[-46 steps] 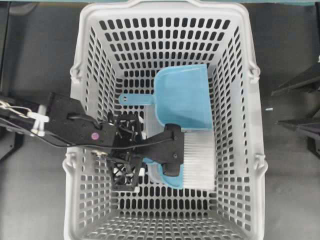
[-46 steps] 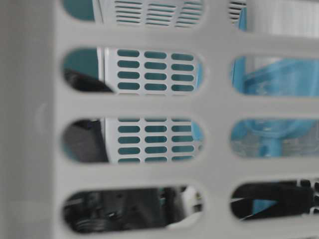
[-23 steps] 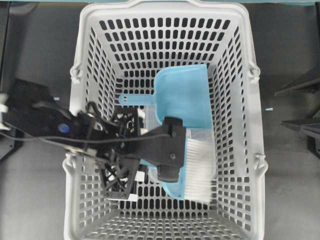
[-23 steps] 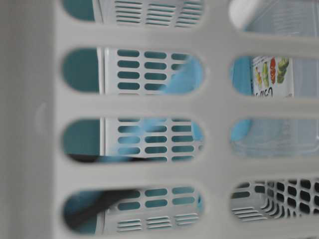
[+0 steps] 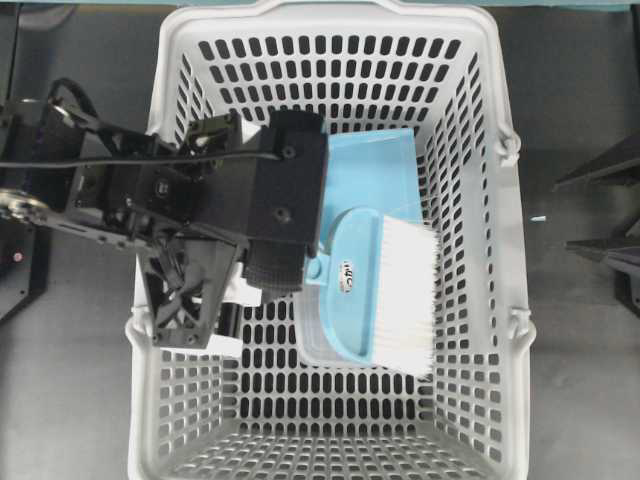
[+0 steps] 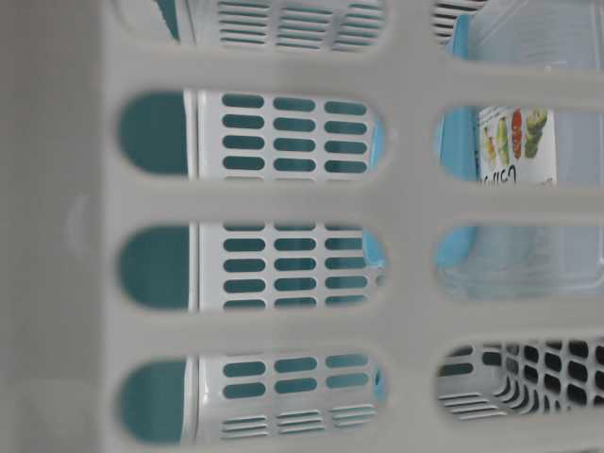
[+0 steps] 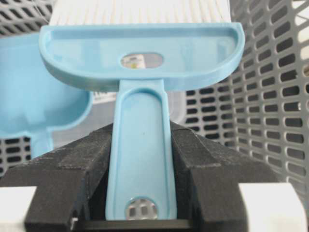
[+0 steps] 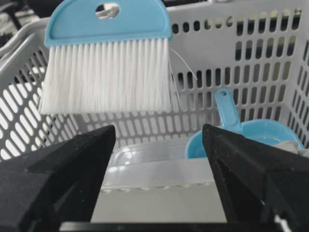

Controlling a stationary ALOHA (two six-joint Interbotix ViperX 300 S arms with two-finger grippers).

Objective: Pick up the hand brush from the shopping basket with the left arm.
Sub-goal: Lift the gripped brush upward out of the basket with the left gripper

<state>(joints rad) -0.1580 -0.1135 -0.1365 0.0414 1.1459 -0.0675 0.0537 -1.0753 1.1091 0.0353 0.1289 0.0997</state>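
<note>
The hand brush [image 7: 140, 53], light blue with white bristles [image 5: 408, 300], hangs in the air over the shopping basket [image 5: 150, 150]. My left gripper [image 7: 142, 130] is shut on its thin handle, and both black fingers [image 7: 82, 154] press the handle's sides. From overhead, the big black left wrist [image 5: 265, 200] covers the handle. In the right wrist view the hand brush [image 8: 106, 24] hangs bristles down, well above the basket floor. My right gripper [image 8: 159, 133] stands open outside the basket's right wall with nothing between its fingers; overhead it shows as the right gripper [image 5: 555, 215].
A light-blue dustpan scoop [image 5: 375, 170] lies in the basket's far half. A clear plastic box [image 8: 154, 159] with a printed label [image 6: 514, 151] rests beside it, under the brush. The slotted grey basket wall [image 6: 283, 203] fills the table-level view.
The left arm has risen with the brush in its grip. The brush has lifted off the clear box, and the arm has left the table-level view.
</note>
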